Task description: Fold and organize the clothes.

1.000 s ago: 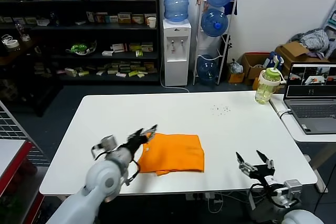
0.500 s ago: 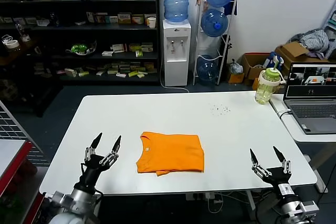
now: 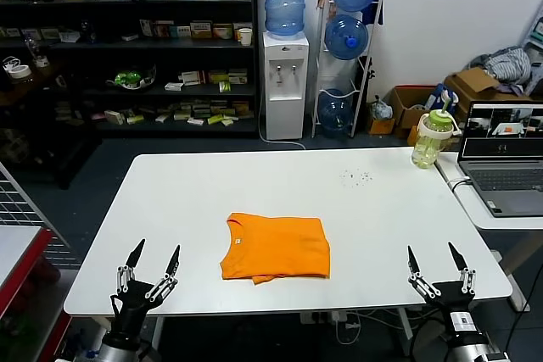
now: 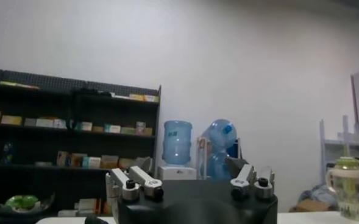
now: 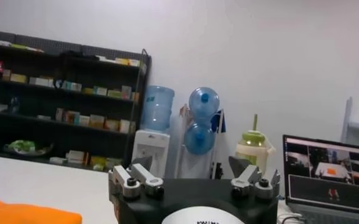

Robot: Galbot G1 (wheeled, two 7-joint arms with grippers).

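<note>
The orange T-shirt lies folded into a compact rectangle near the middle of the white desk, a little toward the near edge, its collar end to the left and one layer peeking out along the near side; that flat, squared shape suggests the folding is largely done and little remains beyond tidying. Both arms sit low at the near edge, well clear of the cloth, a posture that reads as parked. The left claw points upward at the near left corner, its two fingers spread wide and holding nothing. The right claw mirrors it at the near right corner, likewise spread wide and empty. From the right wrist view a strip of the orange shirt shows low beside the arm, well apart from the fingers. Bare desk surrounds the shirt on all sides, with wide open room to left, right and far, so either arm could reach in unobstructed. A green-capped bottle stands at the far right corner, next to a laptop on the adjoining surface, both well away from the shirt.
</note>
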